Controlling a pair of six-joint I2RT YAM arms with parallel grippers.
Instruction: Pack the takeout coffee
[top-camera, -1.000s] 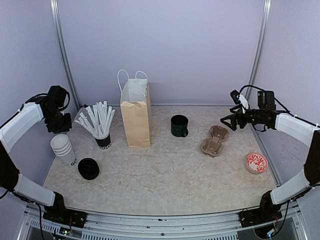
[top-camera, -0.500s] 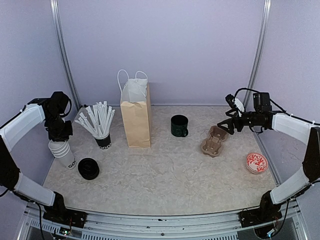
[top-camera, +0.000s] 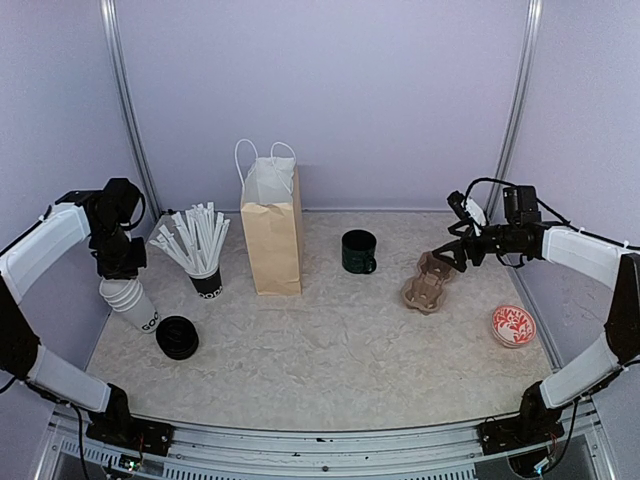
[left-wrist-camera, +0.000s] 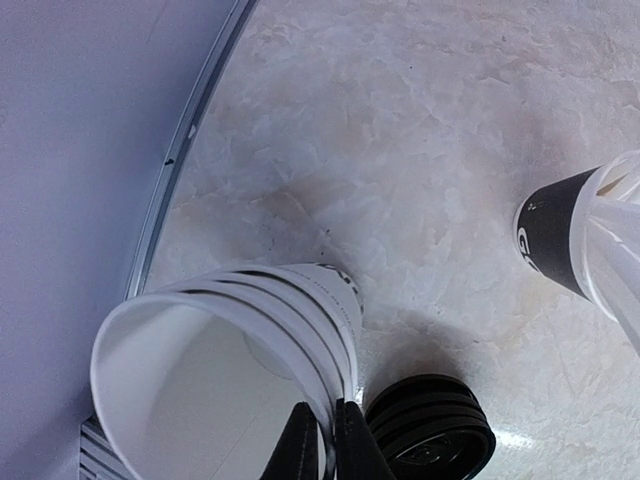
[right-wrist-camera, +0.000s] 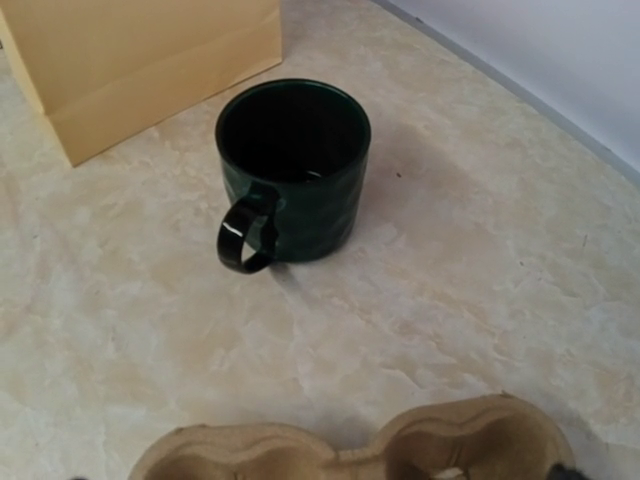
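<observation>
At the left wall rail, the left gripper (left-wrist-camera: 325, 440) pinches one side of the rim of the tilted stack of white paper cups (top-camera: 131, 304), jaws nearly together. A lift could drag up several nested cups or tip the stack onto the black lids (top-camera: 177, 337) just beside it. Bare tabletop (top-camera: 330, 350) gives room mid-table. The right gripper (top-camera: 447, 256), jaws wide and empty, hovers over the pulp cup carrier (top-camera: 429, 283), near the green mug (top-camera: 358, 251).

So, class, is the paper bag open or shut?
Open: the paper bag stands upright, its mouth spread, white inside showing.
</observation>
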